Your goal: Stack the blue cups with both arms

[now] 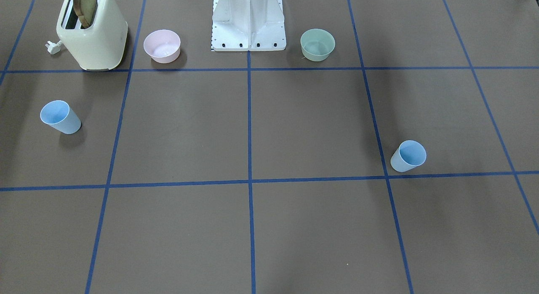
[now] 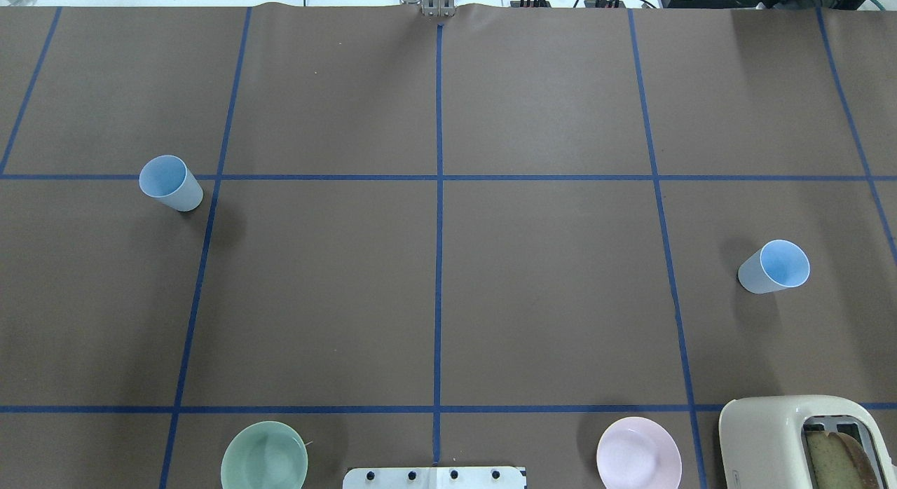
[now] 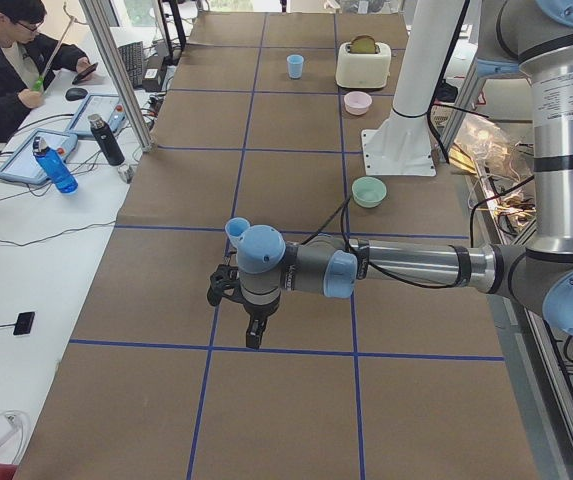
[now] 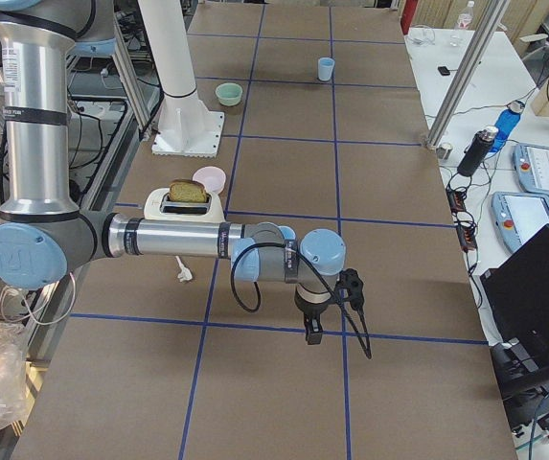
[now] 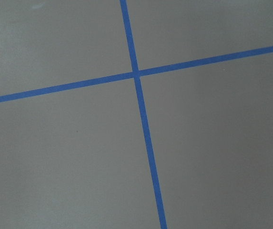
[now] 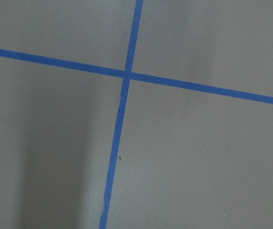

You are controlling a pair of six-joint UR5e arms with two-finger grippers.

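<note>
Two light-blue cups stand upright and far apart on the brown table. One cup [image 2: 170, 183] is on my left side [image 1: 408, 156]. The other cup [image 2: 774, 267] is on my right side [image 1: 60, 117], in front of the toaster. Both arms are outside the overhead and front views. My left gripper [image 3: 254, 338] shows only in the exterior left view. It points down above the table, nearer that camera than the left cup [image 3: 236, 231]. My right gripper [image 4: 312, 331] shows only in the exterior right view and also points down. I cannot tell whether either is open or shut. Both wrist views show only table and tape lines.
A cream toaster [image 2: 806, 440] holding a slice of bread stands at my near right. A pink bowl [image 2: 638, 452] and a green bowl [image 2: 264, 455] flank the white base pedestal [image 2: 434, 477]. Blue tape lines [image 2: 439, 195] divide the table into squares.
</note>
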